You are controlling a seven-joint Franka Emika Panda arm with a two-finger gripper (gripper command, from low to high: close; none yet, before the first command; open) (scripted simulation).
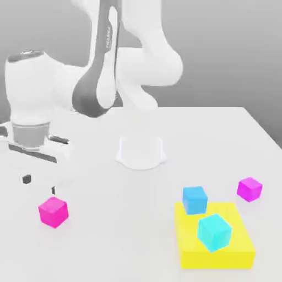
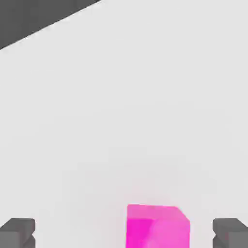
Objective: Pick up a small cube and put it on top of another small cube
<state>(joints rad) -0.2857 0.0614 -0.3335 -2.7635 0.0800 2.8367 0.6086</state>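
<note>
On your pale grey surface [image 1: 99,242] you have five items.

Item one: the small plain hot-pink cube [image 1: 53,212], resting at about eight o'clock in the exterior view, alone, well apart from the other blocks. In the hand view the same hot-pink cube [image 2: 156,226] lies between the two dark fingertips [image 2: 18,232], nearer one of them and touching neither.

Item two: a flat yellow rectangular block [image 1: 215,237] at about five o'clock in the exterior view.

Item three: a small light-blue cube [image 1: 194,199] at the yellow block's far corner.

Item four: a small cyan cube [image 1: 213,231] sitting on top of the yellow block.

Item five: a small purple-magenta cube [image 1: 249,189] at about four o'clock, near the yellow block but apart from it.

Your gripper [image 1: 38,183] hangs at nine o'clock, just above and behind the hot-pink cube. Its jaws stand wide apart and hold nothing.

The white arm's round base [image 1: 141,151] sits near centre.
</note>
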